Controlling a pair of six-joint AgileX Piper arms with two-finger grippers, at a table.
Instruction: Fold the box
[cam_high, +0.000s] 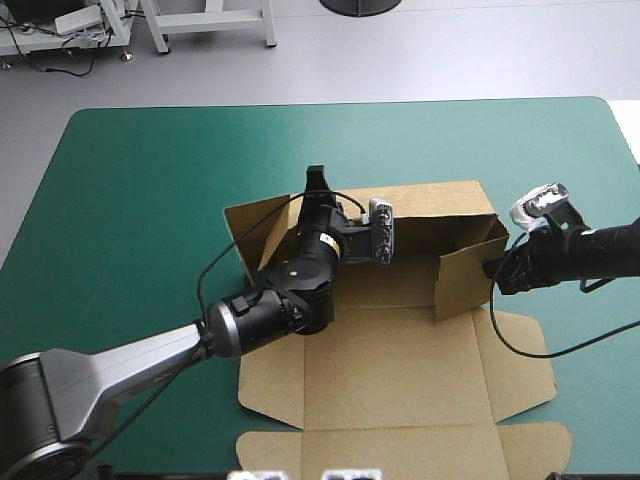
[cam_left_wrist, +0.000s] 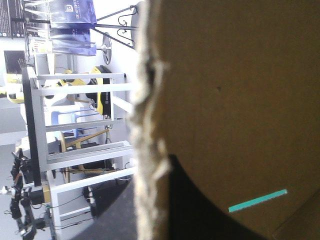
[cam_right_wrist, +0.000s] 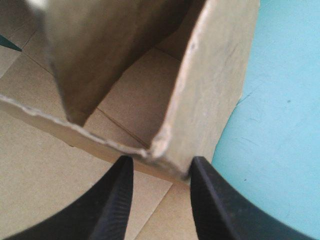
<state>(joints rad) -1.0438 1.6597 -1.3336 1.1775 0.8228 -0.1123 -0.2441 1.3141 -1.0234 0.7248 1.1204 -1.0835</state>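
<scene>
The brown box (cam_high: 400, 370) lies in the middle of the table with its far wall and its right side wall (cam_high: 465, 280) raised. My left gripper (cam_high: 318, 182) is at the top edge of the far wall near its left end. In the left wrist view the box (cam_left_wrist: 240, 100) fills the right part of the field, its raw edge running between my fingers (cam_left_wrist: 200, 220) of the left gripper (cam_left_wrist: 150, 222). My right gripper (cam_high: 492, 268) is at the outer corner of the right wall. The right gripper (cam_right_wrist: 162, 162) stands open, the box corner (cam_right_wrist: 210, 90) just ahead between its tips.
The lid (cam_high: 400, 445) lies flat toward the table's front edge, and a loose flap (cam_high: 525, 350) lies flat at the right. Bare teal-green cover (cam_high: 140, 200) surrounds the box, also showing beside the right gripper as cover (cam_right_wrist: 280, 100).
</scene>
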